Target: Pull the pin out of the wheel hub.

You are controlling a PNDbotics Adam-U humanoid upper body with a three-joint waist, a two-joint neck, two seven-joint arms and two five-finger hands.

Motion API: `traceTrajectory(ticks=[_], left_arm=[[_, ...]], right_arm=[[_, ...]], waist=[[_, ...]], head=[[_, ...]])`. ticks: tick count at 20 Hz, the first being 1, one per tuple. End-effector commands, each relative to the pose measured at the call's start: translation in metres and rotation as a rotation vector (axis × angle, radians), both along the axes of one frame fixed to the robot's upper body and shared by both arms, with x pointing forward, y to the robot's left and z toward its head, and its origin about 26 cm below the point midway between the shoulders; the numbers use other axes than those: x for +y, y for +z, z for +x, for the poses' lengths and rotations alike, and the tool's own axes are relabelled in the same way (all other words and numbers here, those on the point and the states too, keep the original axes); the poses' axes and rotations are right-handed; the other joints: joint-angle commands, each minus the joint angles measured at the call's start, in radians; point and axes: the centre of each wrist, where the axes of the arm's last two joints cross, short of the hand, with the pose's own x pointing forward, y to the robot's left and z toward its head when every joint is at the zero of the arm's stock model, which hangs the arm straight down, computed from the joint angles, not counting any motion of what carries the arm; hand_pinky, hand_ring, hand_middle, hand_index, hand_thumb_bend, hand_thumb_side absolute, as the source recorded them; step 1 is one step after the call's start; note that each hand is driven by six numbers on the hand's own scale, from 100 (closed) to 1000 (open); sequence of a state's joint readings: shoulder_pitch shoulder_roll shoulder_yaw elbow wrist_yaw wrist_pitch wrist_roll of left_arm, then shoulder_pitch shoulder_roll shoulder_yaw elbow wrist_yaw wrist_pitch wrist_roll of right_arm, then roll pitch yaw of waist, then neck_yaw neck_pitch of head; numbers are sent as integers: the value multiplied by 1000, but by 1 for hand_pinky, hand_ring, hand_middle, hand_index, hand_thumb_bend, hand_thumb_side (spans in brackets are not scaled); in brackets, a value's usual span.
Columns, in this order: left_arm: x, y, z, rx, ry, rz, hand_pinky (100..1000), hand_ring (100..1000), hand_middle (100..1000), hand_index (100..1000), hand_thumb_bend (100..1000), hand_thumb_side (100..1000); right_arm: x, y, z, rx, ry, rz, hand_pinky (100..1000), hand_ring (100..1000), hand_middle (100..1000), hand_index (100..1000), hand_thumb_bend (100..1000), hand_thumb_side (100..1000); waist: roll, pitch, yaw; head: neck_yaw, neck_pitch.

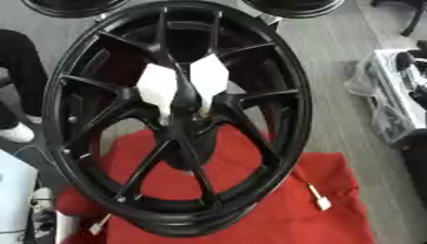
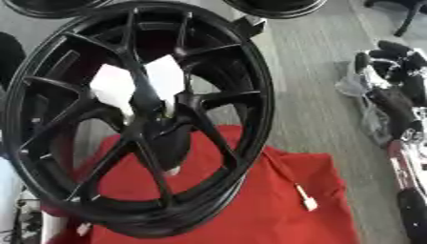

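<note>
A large black spoked wheel (image 1: 83, 62) stands tilted on a red cloth (image 1: 283, 200). Its hub (image 1: 185, 102) sits where the spokes meet, in the middle of both views. A small brownish glint (image 1: 203, 113) shows just right of the hub's centre; I cannot make out whether it is the pin. White pieces (image 1: 157, 85) show in front of the spokes at the hub. My right hand (image 2: 399, 64) shows at the right edge of the right eye view, well away from the wheel, with its fingers relaxed and holding nothing. My left hand is out of sight.
Two white tags on cords lie on the cloth, one at the right (image 1: 321, 203) and one at the lower left (image 1: 98, 225). More black wheels (image 1: 71, 5) stand at the top edge. Clear-wrapped pale gear (image 1: 388, 102) lies on the grey floor at the right.
</note>
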State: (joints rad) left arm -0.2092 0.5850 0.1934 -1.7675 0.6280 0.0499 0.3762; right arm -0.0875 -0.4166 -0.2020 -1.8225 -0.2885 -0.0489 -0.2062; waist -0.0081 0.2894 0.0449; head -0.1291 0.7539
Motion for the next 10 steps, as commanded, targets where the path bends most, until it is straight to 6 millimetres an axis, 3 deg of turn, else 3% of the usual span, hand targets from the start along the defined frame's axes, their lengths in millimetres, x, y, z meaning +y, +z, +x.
traceTrajectory(ticks=[1, 10], left_arm=[[2, -5, 0, -1, -14, 0, 856, 822, 799, 877, 236, 911], [0, -20, -1, 18, 9, 21, 854, 812, 790, 864, 213, 905]], right_arm=[[1, 9, 0, -33, 9, -10, 891, 671, 640, 735, 360, 212], [1, 8, -1, -36, 9, -1, 889, 669, 637, 735, 369, 208]], waist=[[0, -12, 0], [-7, -13, 3]], head=[[1, -9], [10, 0]])
